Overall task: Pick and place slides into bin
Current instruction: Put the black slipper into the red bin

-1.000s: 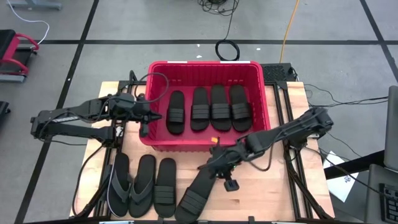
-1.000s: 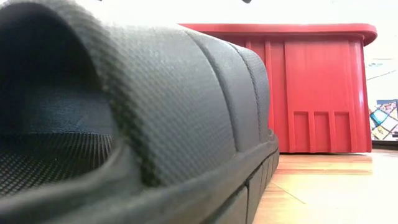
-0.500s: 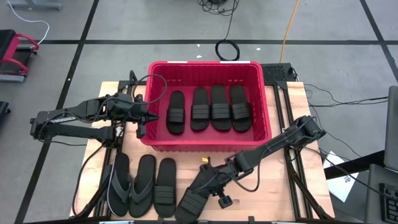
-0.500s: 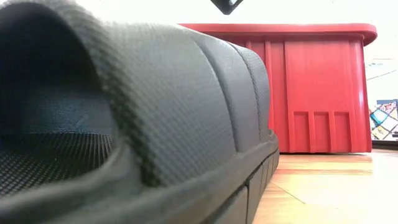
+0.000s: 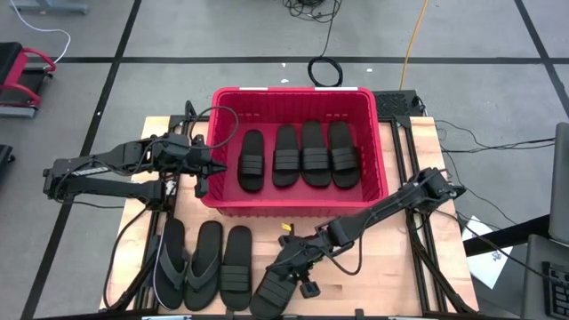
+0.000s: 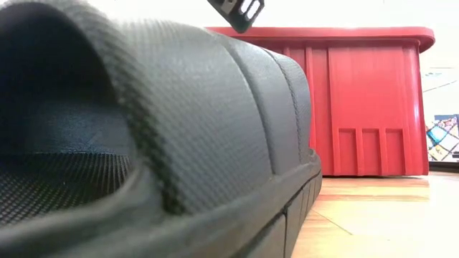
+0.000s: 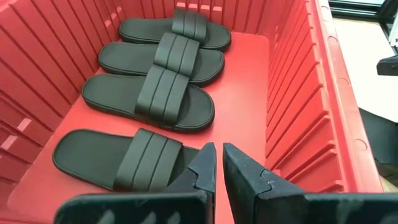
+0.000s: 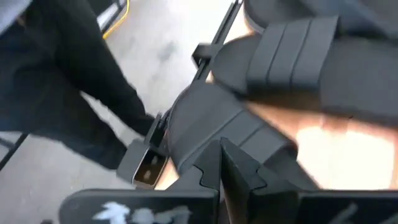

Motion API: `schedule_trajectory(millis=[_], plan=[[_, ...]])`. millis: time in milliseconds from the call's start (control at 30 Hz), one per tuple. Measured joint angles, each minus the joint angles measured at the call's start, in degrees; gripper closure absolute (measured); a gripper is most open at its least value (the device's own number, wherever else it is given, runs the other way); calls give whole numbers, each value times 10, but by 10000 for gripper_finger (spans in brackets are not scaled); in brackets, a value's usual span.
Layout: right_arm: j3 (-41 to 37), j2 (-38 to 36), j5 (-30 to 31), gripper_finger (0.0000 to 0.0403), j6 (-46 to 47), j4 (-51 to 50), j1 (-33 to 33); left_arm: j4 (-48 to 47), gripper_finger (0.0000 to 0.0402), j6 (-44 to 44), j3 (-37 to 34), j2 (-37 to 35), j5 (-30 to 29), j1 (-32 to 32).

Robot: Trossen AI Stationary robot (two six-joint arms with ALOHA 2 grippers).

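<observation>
Nearest, at the front edge of the wooden surface [image 5: 373, 267], 4 slides are left: 2 thong-strap flip-flops [image 5: 171, 263] [image 5: 204, 264] w/ one ribbed-band slide [image 5: 236, 267] beside them, side by side, and a 4th ribbed-band slide [image 5: 277, 283] lying at an angle just to their right. That 4th slide is approached by the right hand [image 5: 286, 265], positioned just above its band end; fingers are pressed together, nothing held. In the right wrist view the band [image 8: 208, 127] is seen just past the fingertips.

Handling, as judged: rubber slides are taken to be light, soft & bendy, w/ a textured surface that should not slip. A sole gripped at one end would prob. droop; the arched band or the sole edge next to it is judged the best place to be pinched. The hand would need to be opened first.

Farther back, the red bin [image 5: 218, 147] is seen w/ 4 ribbed-band slides [image 5: 301, 154] laid abreast on its floor. The left hand [image 5: 202, 169] is parked over the bin's left rim, fingers nearly together, empty.

Count: 8 slides total, 4 in, 4 out; 1 bin.
</observation>
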Motion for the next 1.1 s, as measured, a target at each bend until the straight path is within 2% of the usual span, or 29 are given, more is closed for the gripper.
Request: schedule_trajectory(millis=[200,267,367,567,733,867,1000,1100], plan=[[0,0,21,403,3,53,-1,0,376,-3,0,0,0,0],[0,0,50,403,14,41,2,0,376,-8,0,0,0,0],[0,0,118,403,99,-10,-1,0,376,-11,0,0,0,0],[0,7,116,403,73,-19,-19,3,376,13,0,0,-4,0],[-39,15,67,403,37,65,-29,22,376,33,0,-2,-4,0],[-74,17,-13,403,59,82,-41,28,376,31,0,-4,-4,0],[-96,16,-62,403,68,71,-32,26,376,33,0,-5,-4,0],[-108,16,-109,403,69,109,-22,25,376,34,0,-4,-5,0]])
